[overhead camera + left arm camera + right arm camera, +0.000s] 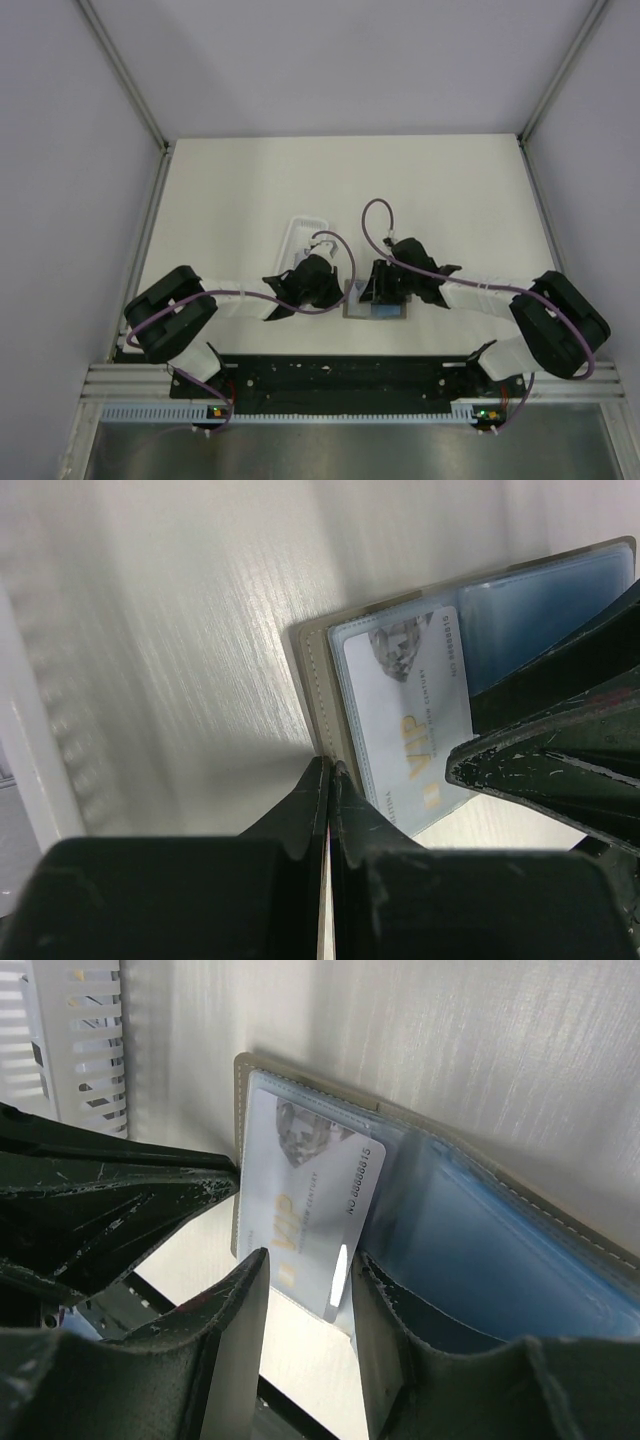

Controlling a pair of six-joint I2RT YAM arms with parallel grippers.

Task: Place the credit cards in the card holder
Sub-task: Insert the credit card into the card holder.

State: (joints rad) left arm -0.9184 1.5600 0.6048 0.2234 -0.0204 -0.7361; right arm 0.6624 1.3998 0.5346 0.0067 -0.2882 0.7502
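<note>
The card holder point(392, 314) lies open on the table between the two grippers, its bluish inner pockets point(480, 1250) facing up. One pale credit card point(405, 715) printed "VIP" sits in the left pocket, and its lower end sticks out. My left gripper point(330, 768) is shut, with its tips against the holder's grey stitched left edge point(310, 680). The right gripper point(310, 1260) is open over the holder. The card's point(300, 1200) protruding corner lies between its fingers, close to the right finger. In the top view the left gripper point(340, 292) is at the holder's left edge and the right gripper point(382, 298) is over the holder.
A long white tray point(300, 232) lies just behind the left gripper, and its edge point(20, 780) shows at the left of the left wrist view. A white slotted rail point(85, 1040) runs along the table's near edge. The right gripper's fingers point(540, 770) lie close to my left fingertips.
</note>
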